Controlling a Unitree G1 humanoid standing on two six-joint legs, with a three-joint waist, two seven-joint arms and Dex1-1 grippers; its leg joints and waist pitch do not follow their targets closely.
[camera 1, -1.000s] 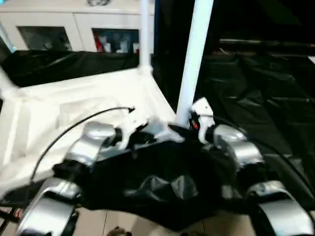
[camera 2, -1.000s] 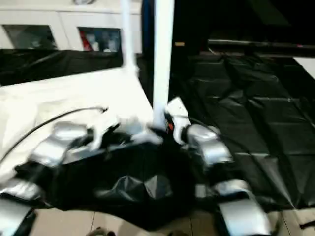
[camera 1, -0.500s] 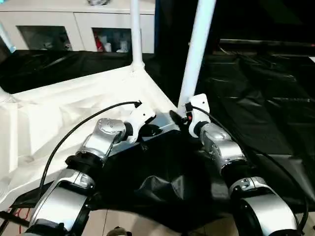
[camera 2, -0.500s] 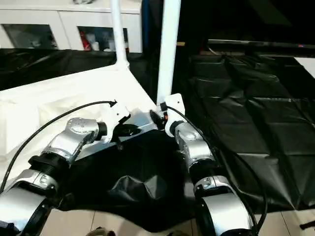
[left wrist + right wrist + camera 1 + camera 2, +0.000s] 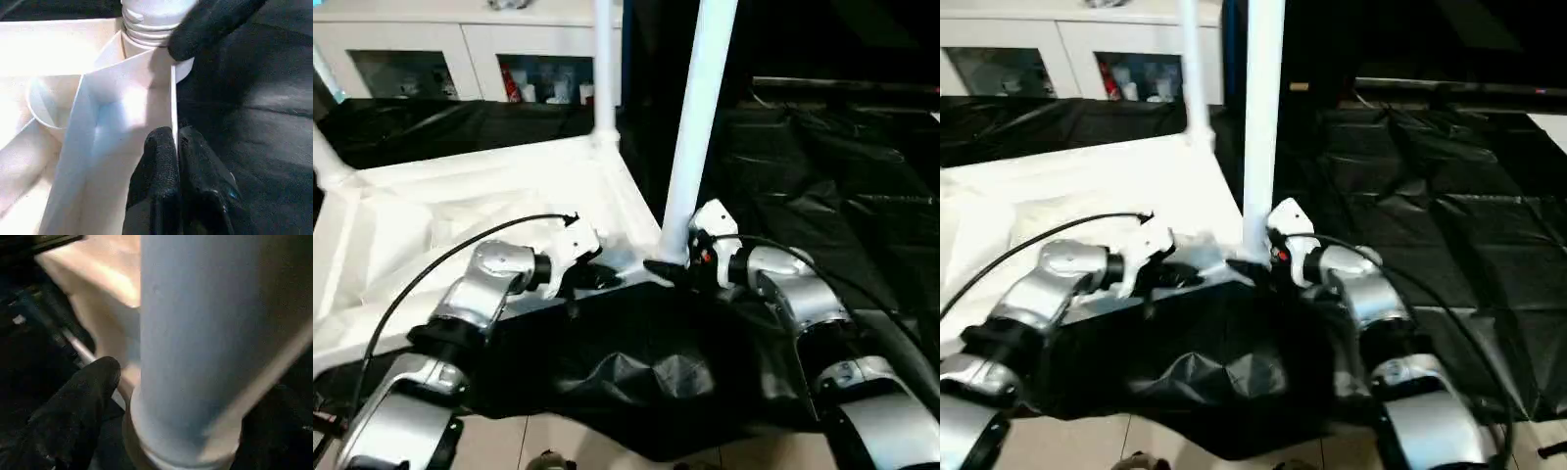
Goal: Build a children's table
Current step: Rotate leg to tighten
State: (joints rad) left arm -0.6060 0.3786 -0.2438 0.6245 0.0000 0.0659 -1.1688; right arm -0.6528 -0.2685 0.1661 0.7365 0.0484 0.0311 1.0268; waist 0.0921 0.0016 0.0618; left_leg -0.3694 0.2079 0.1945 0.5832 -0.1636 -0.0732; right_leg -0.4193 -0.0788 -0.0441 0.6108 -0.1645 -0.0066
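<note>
Children's white plastic table (image 5: 460, 211) lies upside down on black sheeting (image 5: 822, 196). Left gripper (image 5: 177, 147), pinched shut, steadies its near edge; right gripper (image 5: 668, 266) straddles the nearest white tube leg (image 5: 697, 117), jaws spread. Seating this leg; regrip and twist next. Beyond, another leg (image 5: 603, 69) stands.

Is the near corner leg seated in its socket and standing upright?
Upright, yes: the near leg rises straight from the tabletop's corner socket. Threads show above the socket, so not fully seated.
</note>
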